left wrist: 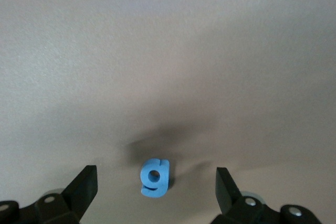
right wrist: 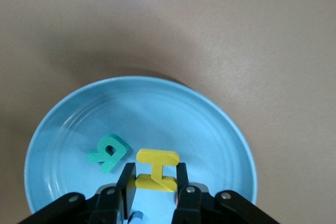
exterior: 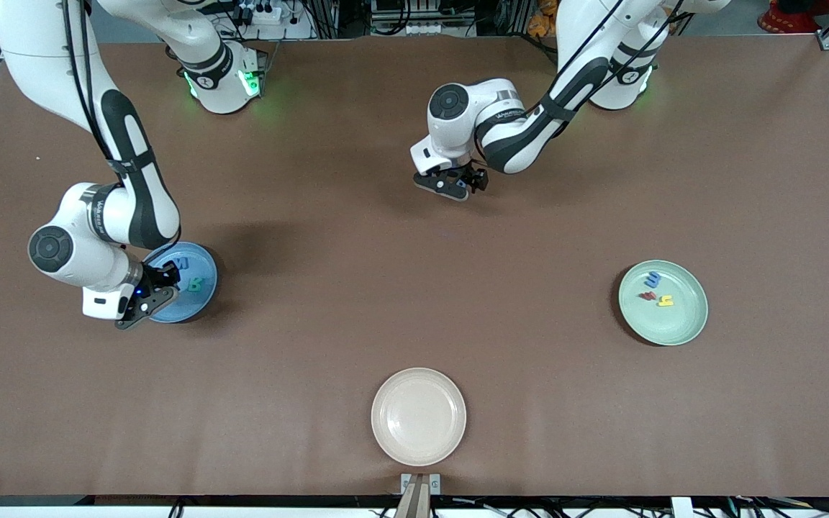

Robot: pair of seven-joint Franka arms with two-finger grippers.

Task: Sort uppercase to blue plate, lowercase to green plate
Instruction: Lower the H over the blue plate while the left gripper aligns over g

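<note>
A: The left gripper (left wrist: 156, 184) hangs low over the bare table, toward the robots' end of it and well apart from all three plates. Its fingers are spread wide on either side of the blue g (left wrist: 155, 177), which lies flat. To do this well, I'd drop straight down, keep the letter centred and close slowly, since so thin a piece could easily squirt out sideways.

B: And then carry it to the green plate (exterior: 681, 327), toward the left arm's end, where three small letters already lie?

A: Yes. Meanwhile the right gripper (right wrist: 153, 181) is low over the blue plate (right wrist: 63, 129), fingers closed on the yellow H (right wrist: 156, 170), with the teal R (right wrist: 107, 152) lying on the plate below. A blue scrap shows under the fingers; probably another letter, but I can't be sure.

B: How do the arms sit?

A: The left arm is folded, its wrist pointing down. The right arm is bent low over its plate.
</note>
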